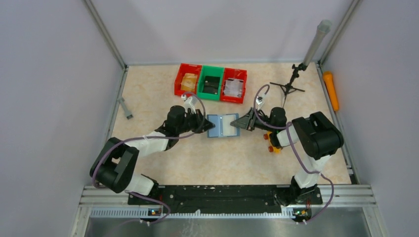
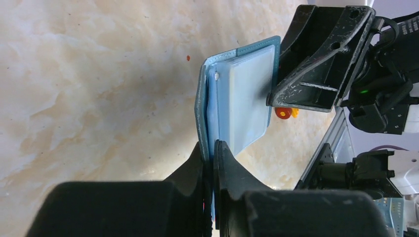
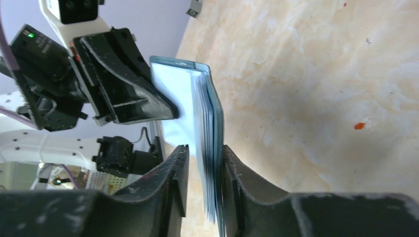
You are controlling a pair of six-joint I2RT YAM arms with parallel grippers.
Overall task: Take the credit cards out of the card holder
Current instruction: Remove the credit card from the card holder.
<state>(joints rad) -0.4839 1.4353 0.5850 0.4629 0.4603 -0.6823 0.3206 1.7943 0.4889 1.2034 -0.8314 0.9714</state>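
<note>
while the card holder (image 1: 223, 125) is spread open between my two hands over the tabletop (image 1: 207, 163), my left hand (image 2: 214, 148) is clamped tight on one edge of it; my right hand (image 3: 205, 150) straddles the opposite edge with its fingers slack, a gap showing on one side, so i judge it is not pinching; the pale inner face with its slots is exposed, and no dark credit cards show there or in either hand; i judge the cards already out, with the holder opened and no card left showing in it; something dark lies in the green bin (image 1: 211, 84), but i cannot tell what
</note>
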